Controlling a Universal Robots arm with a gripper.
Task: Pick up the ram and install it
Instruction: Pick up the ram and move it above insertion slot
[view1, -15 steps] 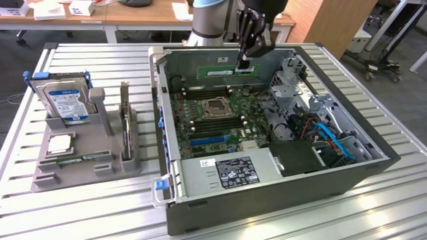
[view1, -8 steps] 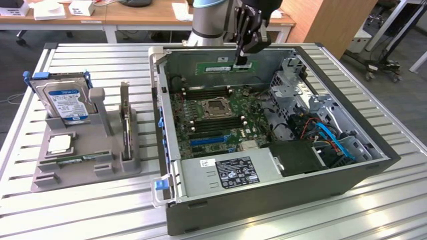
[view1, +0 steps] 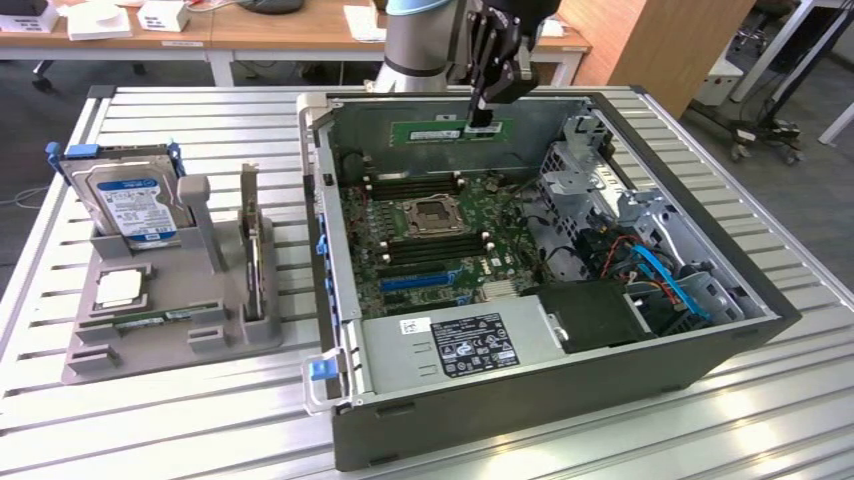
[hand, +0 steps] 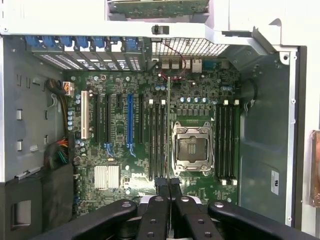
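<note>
Fingers (view1: 482, 108) closed on green ram (view1: 441, 131), above open computer case (view1: 534, 410) holding motherboard (view1: 427, 225), labelled power supply (view1: 461, 345), writing unreadable, blue-labelled hard drive (view1: 134, 205) in grey rack (view1: 160, 340), the exterior view's left.

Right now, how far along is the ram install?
Pickup looks done: the gripper is shut on the ram, holding it above the open computer case. In hand: the ram hangs over the motherboard. Left: it is not yet seated; the memory slots look empty.

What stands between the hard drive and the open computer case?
In the exterior view, an expansion card stands upright in the gray holder between the hard drive and the computer case.
</note>
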